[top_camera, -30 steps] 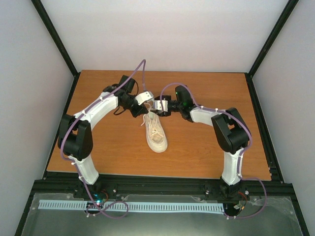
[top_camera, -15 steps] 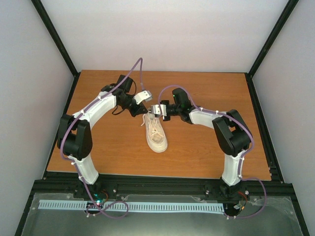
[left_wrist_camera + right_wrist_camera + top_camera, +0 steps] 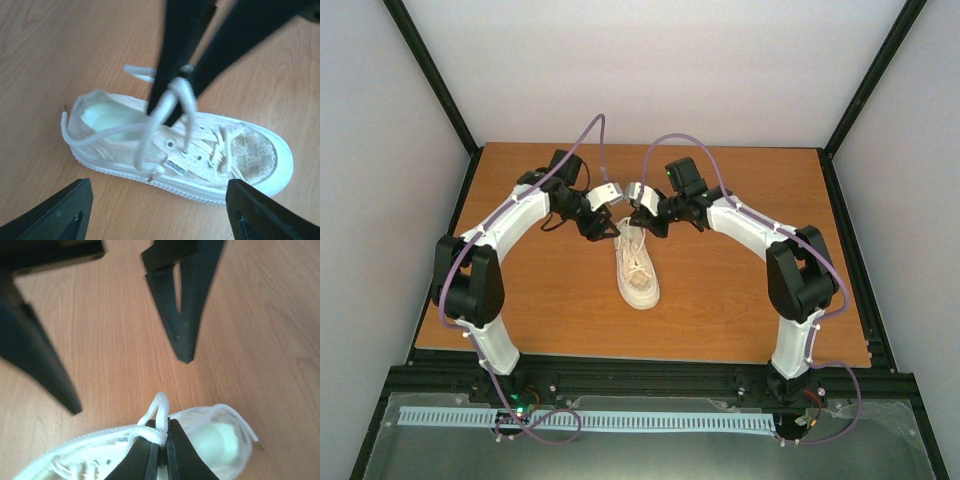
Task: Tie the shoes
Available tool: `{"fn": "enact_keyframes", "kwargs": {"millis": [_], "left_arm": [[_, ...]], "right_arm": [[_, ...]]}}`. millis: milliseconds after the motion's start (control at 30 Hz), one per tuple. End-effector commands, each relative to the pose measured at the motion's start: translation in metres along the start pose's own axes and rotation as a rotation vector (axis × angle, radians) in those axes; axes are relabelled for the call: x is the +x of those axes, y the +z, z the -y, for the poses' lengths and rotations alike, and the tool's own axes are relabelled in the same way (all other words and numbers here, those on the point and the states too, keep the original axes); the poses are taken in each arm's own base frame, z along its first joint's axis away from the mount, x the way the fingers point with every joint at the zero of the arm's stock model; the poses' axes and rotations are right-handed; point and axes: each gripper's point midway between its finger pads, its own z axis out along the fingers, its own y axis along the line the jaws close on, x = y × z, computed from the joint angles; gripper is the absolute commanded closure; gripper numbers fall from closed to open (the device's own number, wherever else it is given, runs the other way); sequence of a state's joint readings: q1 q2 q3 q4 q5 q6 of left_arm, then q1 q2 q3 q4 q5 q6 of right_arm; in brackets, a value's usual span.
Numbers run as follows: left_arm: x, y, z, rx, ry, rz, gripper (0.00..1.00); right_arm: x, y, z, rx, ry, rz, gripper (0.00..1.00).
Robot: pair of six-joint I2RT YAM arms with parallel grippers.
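The cream shoe [image 3: 639, 272] lies on the wooden table [image 3: 740, 300], toe toward the arms. In the right wrist view my right gripper [image 3: 161, 426] is shut on a loop of white lace [image 3: 159, 407] lifted above the shoe's opening [image 3: 215, 437]. In the left wrist view my left gripper [image 3: 159, 184] stands open over the shoe's side [image 3: 190, 150], with nothing between its fingers [image 3: 55, 212]. There the right gripper's black fingers [image 3: 180, 45] pinch the lace loop [image 3: 176, 95]. From above, both grippers meet over the heel, left [image 3: 616, 218] and right [image 3: 636, 222].
Black frame posts [image 3: 440, 80] and white walls close in the table on three sides. A black rail [image 3: 640, 375] carrying the arm bases runs along the near edge. Loose lace ends [image 3: 67, 130] trail beside the heel.
My left gripper has opened and let go of the lace. My right gripper has shut on the lace loop. Both wrists have risen slightly.
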State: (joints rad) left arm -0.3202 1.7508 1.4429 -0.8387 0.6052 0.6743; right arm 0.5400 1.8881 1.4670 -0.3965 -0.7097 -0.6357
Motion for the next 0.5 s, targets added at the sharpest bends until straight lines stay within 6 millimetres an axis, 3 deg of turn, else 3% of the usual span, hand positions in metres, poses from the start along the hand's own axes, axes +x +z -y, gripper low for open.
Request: {"fn": "enact_keyframes", "kwargs": {"millis": [0, 167, 300, 367, 467], "left_arm": [[-0.018, -0.014, 0.015, 0.038, 0.101, 0.067, 0.22], [-0.026, 0.001, 0.018, 0.026, 0.082, 0.101, 0.17], [-0.036, 0.013, 0.005, -0.045, 0.081, 0.117, 0.19], [-0.037, 0.017, -0.002, -0.060, 0.073, 0.112, 0.26], [-0.032, 0.025, -0.010, -0.074, 0.077, 0.086, 0.50]], "right_arm": [[-0.001, -0.003, 0.003, -0.019, 0.321, -0.086, 0.97], [0.001, 0.000, 0.003, -0.028, 0.479, -0.097, 0.97], [0.009, 0.004, 0.004, -0.016, 0.529, -0.112, 0.97], [0.009, 0.003, 0.004, -0.012, 0.524, -0.111, 0.97], [0.008, 0.002, 0.003, -0.020, 0.502, -0.106, 0.97]]}}
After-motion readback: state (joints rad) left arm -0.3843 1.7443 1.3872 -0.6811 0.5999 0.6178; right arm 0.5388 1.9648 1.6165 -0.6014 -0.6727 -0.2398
